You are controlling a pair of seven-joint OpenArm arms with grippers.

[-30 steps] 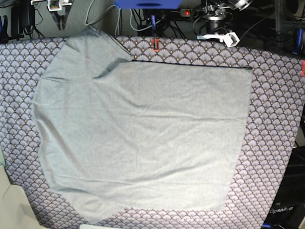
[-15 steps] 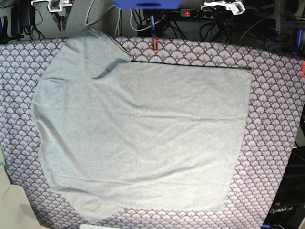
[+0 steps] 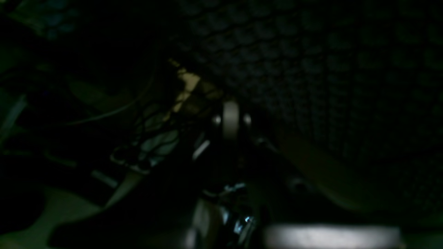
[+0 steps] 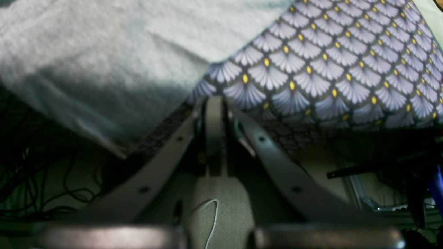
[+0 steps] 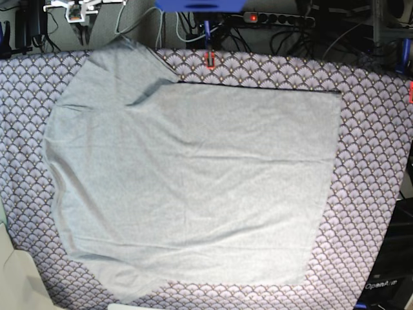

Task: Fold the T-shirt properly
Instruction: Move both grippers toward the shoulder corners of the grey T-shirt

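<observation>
Across the purple fan-scale patterned tablecloth (image 5: 374, 161) lies the plain light grey knit T-shirt (image 5: 187, 187), spread flat and rumpled. Beyond its far sleeve, the right gripper (image 4: 214, 114) shows fingers pressed together, empty; left fingers indiscernible. Wrinkles could skew any fold.

The light grey T-shirt (image 5: 187, 187) lies spread flat and lightly wrinkled over most of the desk, one sleeve reaching the far left edge, its straight hem towards the right.
</observation>
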